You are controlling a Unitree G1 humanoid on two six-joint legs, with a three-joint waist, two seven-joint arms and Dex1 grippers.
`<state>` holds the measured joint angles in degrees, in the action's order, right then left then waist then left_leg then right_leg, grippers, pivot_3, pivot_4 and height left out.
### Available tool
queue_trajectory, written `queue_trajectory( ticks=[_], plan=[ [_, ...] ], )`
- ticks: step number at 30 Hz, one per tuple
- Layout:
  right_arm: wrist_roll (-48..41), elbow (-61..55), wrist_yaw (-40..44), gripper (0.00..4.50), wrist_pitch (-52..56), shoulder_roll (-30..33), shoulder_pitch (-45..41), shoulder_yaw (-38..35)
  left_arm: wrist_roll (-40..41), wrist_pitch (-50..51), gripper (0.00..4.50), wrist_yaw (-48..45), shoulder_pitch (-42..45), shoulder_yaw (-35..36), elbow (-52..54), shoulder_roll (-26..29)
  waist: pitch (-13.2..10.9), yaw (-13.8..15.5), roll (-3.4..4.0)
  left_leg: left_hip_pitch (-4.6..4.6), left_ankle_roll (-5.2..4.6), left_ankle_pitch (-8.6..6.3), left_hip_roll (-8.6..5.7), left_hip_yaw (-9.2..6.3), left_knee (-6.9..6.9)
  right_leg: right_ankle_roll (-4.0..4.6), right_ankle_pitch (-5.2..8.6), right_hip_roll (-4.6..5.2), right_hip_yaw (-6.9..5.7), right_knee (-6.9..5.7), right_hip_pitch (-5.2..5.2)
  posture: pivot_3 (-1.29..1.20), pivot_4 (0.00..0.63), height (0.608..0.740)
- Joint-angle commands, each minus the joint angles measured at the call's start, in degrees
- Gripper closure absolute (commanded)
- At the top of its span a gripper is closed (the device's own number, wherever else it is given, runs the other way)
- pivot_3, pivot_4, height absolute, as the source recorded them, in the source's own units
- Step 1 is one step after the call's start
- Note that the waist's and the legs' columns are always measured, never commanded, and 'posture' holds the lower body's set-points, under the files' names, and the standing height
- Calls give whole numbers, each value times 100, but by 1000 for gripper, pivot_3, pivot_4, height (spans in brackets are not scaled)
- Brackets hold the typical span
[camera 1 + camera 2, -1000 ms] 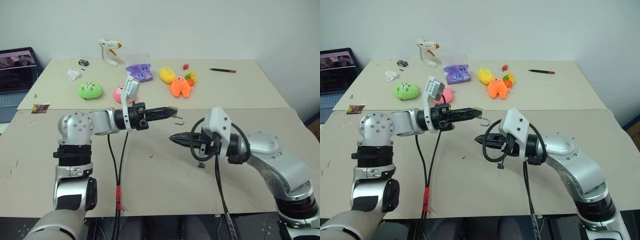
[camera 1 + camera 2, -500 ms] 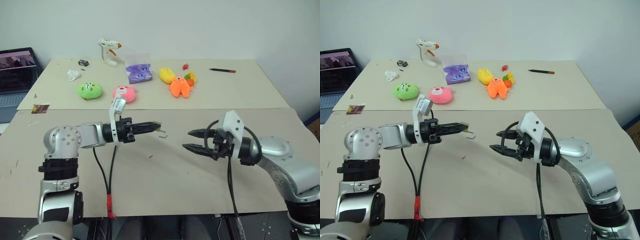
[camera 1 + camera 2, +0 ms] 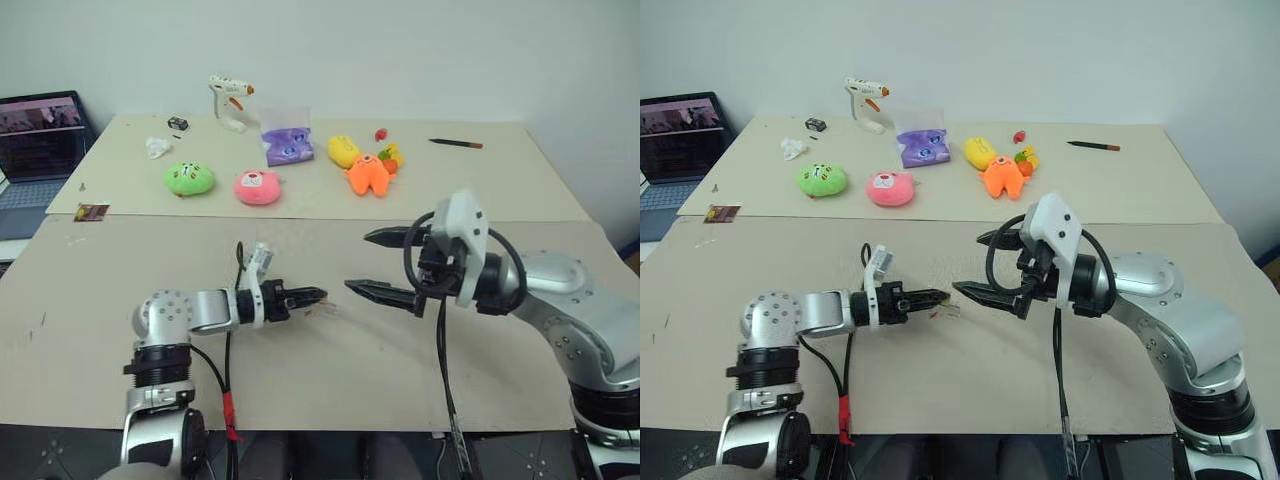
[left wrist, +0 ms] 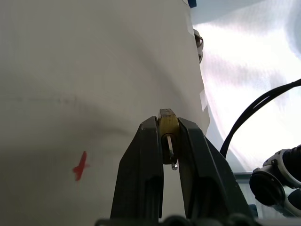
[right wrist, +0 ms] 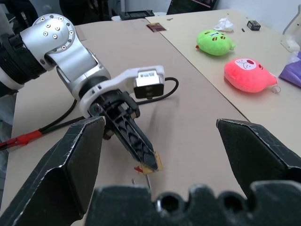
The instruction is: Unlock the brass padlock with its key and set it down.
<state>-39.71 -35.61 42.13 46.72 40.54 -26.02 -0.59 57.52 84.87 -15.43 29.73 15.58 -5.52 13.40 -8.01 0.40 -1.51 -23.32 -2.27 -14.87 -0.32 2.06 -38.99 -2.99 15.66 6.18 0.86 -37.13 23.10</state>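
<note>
Tiny golden brass padlock (image 4: 168,127) with its thin silvery shackle sits pinched at the left gripper (image 3: 316,297) tips, low over the beige table (image 3: 90,290). Right gripper (image 3: 368,262) gapes wide, empty, nearby. Padlock looks light, rigid, slick: best gripped across its flat body faces.

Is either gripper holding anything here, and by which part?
The left gripper pinches the brass padlock by its body at the fingertips, shackle free. The right gripper is open and holds nothing.

Left gripper (image 3: 320,297) jaws pinched, right gripper (image 3: 378,263) jaws wide.
</note>
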Motion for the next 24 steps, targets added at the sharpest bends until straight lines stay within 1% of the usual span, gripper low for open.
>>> queue_trajectory(
  ticks=[1, 3, 5, 7, 10, 13, 14, 15, 17, 19, 21, 22, 24],
  plan=[
    [-179, -272, -189, 0, 58, -52, 7, -137, -551, -158, 2972, 504, -79, -36, -374, -310, 1, -1, 0, 5, 1, 1, 0, 0, 1, 0, 0, 0, 0, 0, -4, 0, 150, 738],
    [-199, -302, -236, 0, 68, -52, 14, -139, -633, -126, 2378, 467, -47, -42, -431, -318, 4, 15, 1, 13, 1, 0, 0, -1, 1, 1, 0, 2, -4, 0, -12, 0, 150, 738],
    [-235, -312, -249, 0, 76, -23, 32, -166, -677, -2, 1743, 458, -17, 37, -438, -182, 5, 17, 1, 42, -1, -2, 0, -2, 2, 1, 0, 4, -6, 4, -48, 0, 150, 738],
    [-244, -292, -240, 0, 57, 8, 54, -184, -698, 167, 1037, 404, -33, 117, -395, 88, 10, 7, -7, 74, -4, -6, 2, -5, 6, 1, 0, 4, -10, 15, -85, 0, 150, 738],
    [-199, -240, -221, 0, -6, 36, 96, -150, -762, 300, 96, 207, -79, 236, -362, 672, 23, -145, -19, 102, 2, -9, 10, -3, 17, 7, -4, 1, -2, 14, -99, 0, 150, 738],
    [-176, -192, -200, 0, -62, 17, 126, -103, -991, 115, 36, -161, -85, 153, -488, 1606, 24, -307, -19, 121, 4, -9, 23, -2, 33, 21, -9, -13, 13, 9, -99, 0, 150, 738],
    [-165, -176, -184, 0, -83, 5, 129, -76, -1071, -45, 36, -351, -101, 28, -517, 1935, 24, -344, -18, 132, 5, -8, 27, -3, 41, 29, -11, -15, 24, 7, -97, 0, 150, 738],
    [-157, -168, -172, 0, -97, -1, 133, -59, -1109, -163, 36, -490, -114, -75, -539, 2144, 24, -356, -17, 147, 5, -8, 28, -8, 56, 40, -15, -30, 46, 7, -95, 0, 150, 738],
    [-131, -137, -144, 0, -130, -23, 134, -19, -1430, -836, 36, -1138, -322, -724, -205, 2819, 25, -355, -10, 172, 10, -5, 28, -9, 79, 46, -15, -66, 69, 6, -94, 0, 150, 738],
    [-121, -102, -113, 0, -144, -39, 140, 0, -1822, -1754, 36, -1768, -504, -1181, 106, 3297, 24, -342, -9, 181, 16, -1, 28, -8, 98, 51, -13, -72, 83, 8, -91, 0, 150, 738],
    [-119, -43, -76, 0, -147, -46, 178, -3, -1965, -2632, 36, -2353, -550, -1191, 291, 3435, 21, -287, -4, 178, 35, 4, 27, -5, 112, 54, -13, -54, 96, 14, -82, 0, 150, 738],
    [-80, 0, -41, 0, -178, -34, 215, 3, -1937, -2956, 36, -2606, -554, -1112, 431, 3423, 20, -255, -5, 168, 36, 4, 27, -5, 113, 54, -13, -28, 96, 20, -75, 0, 150, 738],
    [171, 147, 29, 0, -354, 41, 347, 69, -1807, -3440, 36, -3004, -543, -891, 771, 3334, 18, -187, -11, 107, 47, 11, 25, -7, 112, 58, -17, 14, 98, 24, -19, 0, 150, 738]
  ],
)
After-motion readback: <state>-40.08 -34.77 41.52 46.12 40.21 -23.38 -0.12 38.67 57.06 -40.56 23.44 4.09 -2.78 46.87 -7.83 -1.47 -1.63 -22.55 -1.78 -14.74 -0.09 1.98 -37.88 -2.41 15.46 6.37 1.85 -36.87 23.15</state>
